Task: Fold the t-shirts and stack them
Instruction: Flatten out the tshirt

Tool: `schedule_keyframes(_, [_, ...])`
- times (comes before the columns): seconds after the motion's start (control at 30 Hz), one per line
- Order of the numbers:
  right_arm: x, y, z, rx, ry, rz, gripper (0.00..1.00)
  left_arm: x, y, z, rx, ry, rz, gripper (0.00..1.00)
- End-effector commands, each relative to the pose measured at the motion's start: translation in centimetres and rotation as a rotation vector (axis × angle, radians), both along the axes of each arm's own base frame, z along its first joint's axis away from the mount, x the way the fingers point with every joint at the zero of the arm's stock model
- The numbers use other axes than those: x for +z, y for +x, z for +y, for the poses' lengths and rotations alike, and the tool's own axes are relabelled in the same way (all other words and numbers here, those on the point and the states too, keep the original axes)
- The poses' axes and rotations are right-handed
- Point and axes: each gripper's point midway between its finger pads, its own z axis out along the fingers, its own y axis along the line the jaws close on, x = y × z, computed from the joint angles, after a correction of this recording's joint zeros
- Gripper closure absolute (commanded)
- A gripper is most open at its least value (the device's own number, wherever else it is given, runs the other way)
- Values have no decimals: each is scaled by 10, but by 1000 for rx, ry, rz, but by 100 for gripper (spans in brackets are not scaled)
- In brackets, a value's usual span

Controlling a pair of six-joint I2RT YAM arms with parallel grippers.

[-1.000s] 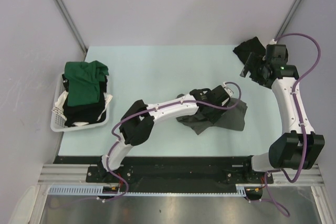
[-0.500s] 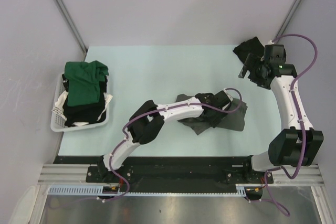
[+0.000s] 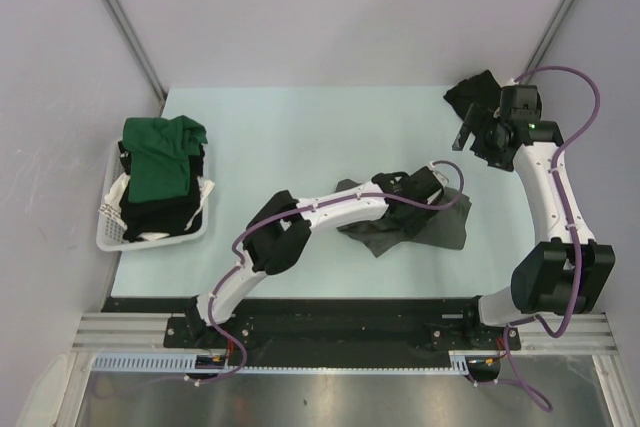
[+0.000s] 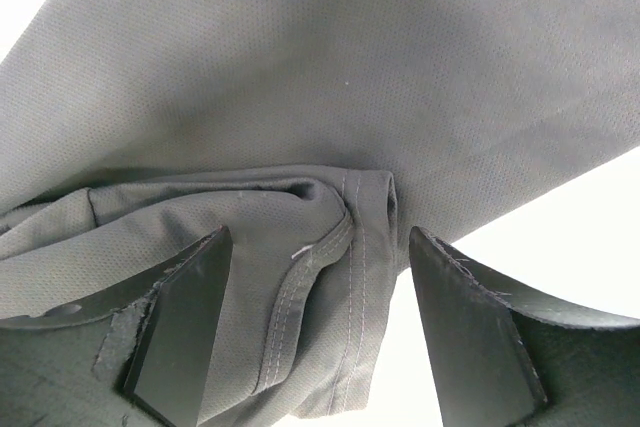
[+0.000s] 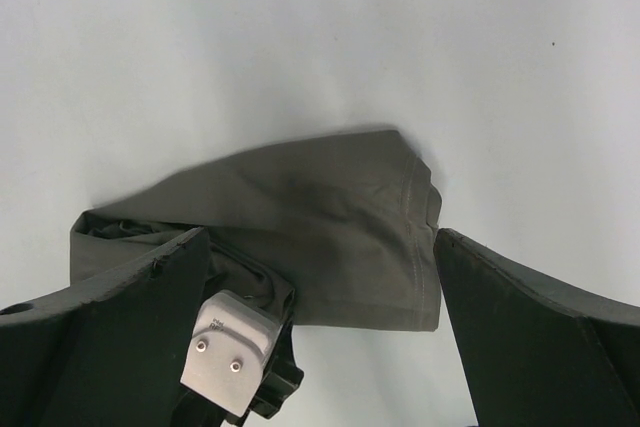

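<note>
There are 3 t-shirts that can be told apart. 1 charcoal grey t-shirt [image 3: 445, 225] lies crumpled on the table [image 3: 300, 137], just off centre toward 4 o'clock. 1 green t-shirt [image 3: 160, 157] sits on top of the 1 white slatted basket [image 3: 110, 232] at 9 o'clock. 1 black t-shirt [image 3: 475, 95] is bunched in the corner at 1 o'clock. Under the green one the basket also holds black cloth [image 3: 155, 215]; how many pieces it makes cannot be told.

There are 2 arms and 2 hands. The left hand [image 4: 318, 247] is down over the grey t-shirt with its fingers [image 4: 180, 317] well apart. A folded, stitched hem lies between them, not pinched. The right hand [image 5: 320, 237] is near the black t-shirt at 1 o'clock, fingers spread as wide as they go and holding nothing. Its camera looks back across bare table at the grey t-shirt.

The table is a smooth, pale mint surface. It is enclosed by plain grey wall panels [image 3: 350, 7] at 9, 12 and 3 o'clock. A metal rail [image 3: 330, 332] at 6 o'clock carries both arm bases. Purple cables [image 3: 585, 97] run along the arms.

The left arm covers the middle of the grey t-shirt from above, so its outline is incomplete. The black t-shirt is too dark and bunched to show sleeves or a collar.
</note>
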Motion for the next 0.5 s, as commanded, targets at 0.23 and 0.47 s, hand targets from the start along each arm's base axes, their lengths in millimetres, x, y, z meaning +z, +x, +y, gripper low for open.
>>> schedule_keyframes(0.23, [0, -1, 7, 21, -1, 6, 0, 7, 25, 1, 66, -10, -57, 26])
schedule_keyframes(0.47, [-2, -1, 8, 25, 0, 12, 0, 22, 37, 8, 86, -25, -82, 28])
